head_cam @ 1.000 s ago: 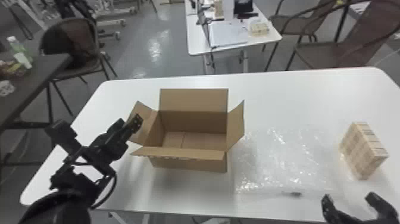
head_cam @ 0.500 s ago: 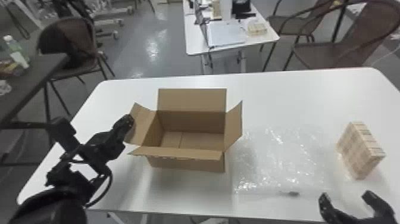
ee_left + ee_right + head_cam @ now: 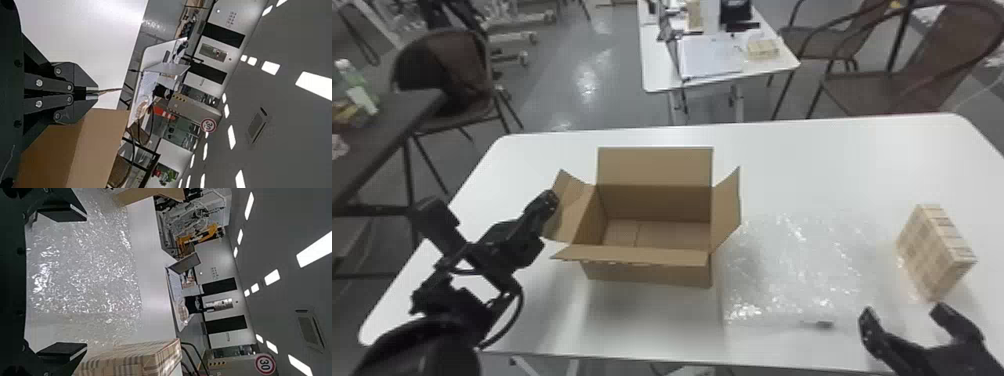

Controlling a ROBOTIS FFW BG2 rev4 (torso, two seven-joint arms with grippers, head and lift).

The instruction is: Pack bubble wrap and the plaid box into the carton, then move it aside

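Pinching a carton flap (image 3: 572, 212), left gripper (image 3: 550, 197) faces a printed sign (image 3: 208, 125).

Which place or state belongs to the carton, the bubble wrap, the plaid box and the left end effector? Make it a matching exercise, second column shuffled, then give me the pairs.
Things:
A. Carton
B. Bubble wrap
C. Plaid box
D. Left end effector

Place or state:
1. Spread flat on the table
2. Closed on a cardboard flap
3. Top open, bottom panels showing inside
4. Farthest right of the three objects to be handled

Pairs: A-3, B-1, C-4, D-2
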